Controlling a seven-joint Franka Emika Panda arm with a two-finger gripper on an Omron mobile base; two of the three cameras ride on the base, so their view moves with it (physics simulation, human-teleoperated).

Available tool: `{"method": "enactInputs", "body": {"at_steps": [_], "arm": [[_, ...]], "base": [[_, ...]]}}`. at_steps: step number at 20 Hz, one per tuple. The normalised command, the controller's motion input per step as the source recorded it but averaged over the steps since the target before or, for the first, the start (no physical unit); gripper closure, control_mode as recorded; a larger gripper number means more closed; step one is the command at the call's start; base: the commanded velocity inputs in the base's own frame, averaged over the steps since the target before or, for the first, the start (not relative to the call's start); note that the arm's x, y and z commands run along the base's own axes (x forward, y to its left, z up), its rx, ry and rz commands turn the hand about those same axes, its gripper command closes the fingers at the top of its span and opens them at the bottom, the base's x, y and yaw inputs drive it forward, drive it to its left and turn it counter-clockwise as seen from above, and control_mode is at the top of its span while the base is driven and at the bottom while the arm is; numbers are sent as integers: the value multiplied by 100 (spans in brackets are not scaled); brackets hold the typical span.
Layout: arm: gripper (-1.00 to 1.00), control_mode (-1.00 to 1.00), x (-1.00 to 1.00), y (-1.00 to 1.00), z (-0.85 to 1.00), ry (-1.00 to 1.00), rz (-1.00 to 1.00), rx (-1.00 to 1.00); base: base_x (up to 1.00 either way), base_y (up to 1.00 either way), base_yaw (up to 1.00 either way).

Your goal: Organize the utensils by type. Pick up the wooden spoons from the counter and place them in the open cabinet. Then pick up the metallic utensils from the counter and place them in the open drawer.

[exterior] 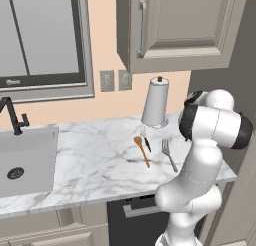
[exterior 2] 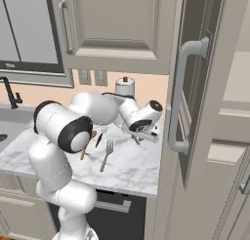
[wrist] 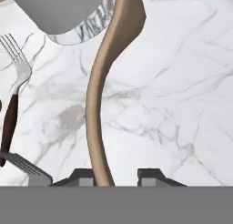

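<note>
Up close, the pincer (wrist: 116,175) straddles the handle of the wooden spoon (wrist: 102,95) — slim, light-brown, gently curved, its oval bowl at the far end — jaws partly closed around it, grip uncertain. It lies on the white marble bench (exterior: 95,160), beside a silver fork (exterior: 169,153).

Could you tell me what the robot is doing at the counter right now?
The arm reaches low over the marble counter, with its gripper around the handle of a light-brown wooden spoon. The handle runs up between the finger tips, but I can't tell whether they have clamped it. Further left, an orange-brown spoon, a black-handled utensil and a silver fork lie on the counter.
</note>
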Motion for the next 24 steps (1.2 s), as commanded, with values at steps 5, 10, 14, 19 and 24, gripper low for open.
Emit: {"method": "enactInputs", "body": {"at_steps": [5, 10, 14, 19, 24], "arm": [[100, -100, -81, 100, 76, -12, 1, -44], [100, -100, -97, 98, 80, -20, 2, -36], [100, -100, -100, 46, 100, -16, 0, -4], [100, -100, -100, 7, 100, -16, 0, 0], [100, -100, -100, 7, 100, -17, 0, 0]], "base": [[0, 0, 0], [0, 0, 0], [0, 0, 0], [0, 0, 0], [0, 0, 0]]}}
